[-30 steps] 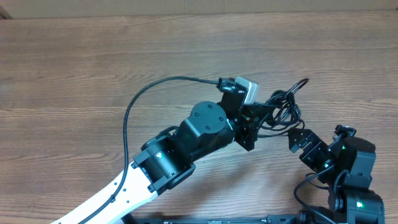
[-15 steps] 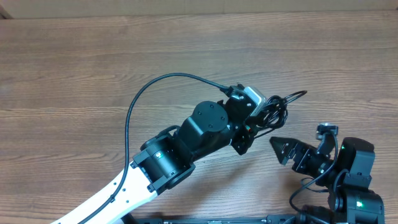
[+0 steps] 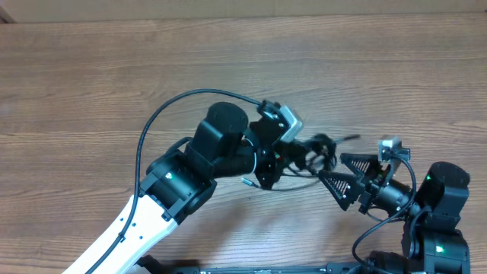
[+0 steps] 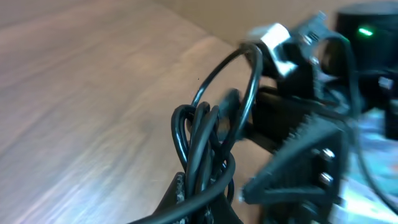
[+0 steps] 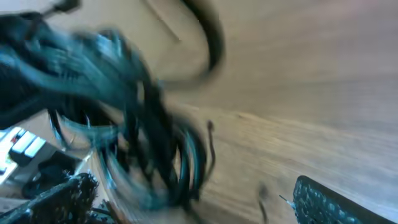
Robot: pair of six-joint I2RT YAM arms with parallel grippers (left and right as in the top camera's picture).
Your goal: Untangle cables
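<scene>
left gripper (image 4: 202,202): pinched tight on the cables (image 3: 323,146) | cables: looped bundle, centre-right of wooden table (image 3: 91,84) | right gripper (image 3: 338,180): spread wide, just beside bundle | obstruction: left wrist hides bundle's left part; right wrist view blurred

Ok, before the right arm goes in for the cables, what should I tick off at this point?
1. Hold: left claw shut on the cable bundle: ok.
2. Readiness: right claw open: ok.
3. Approach: right claw close beside the cable bundle in the overhead view: ok.
4. Target: one strand singled out for the right claw: cannot tell, the right wrist view is blurred.
5. Progress: cable bundle loosened: not ok, its loops are bunched together.
</scene>
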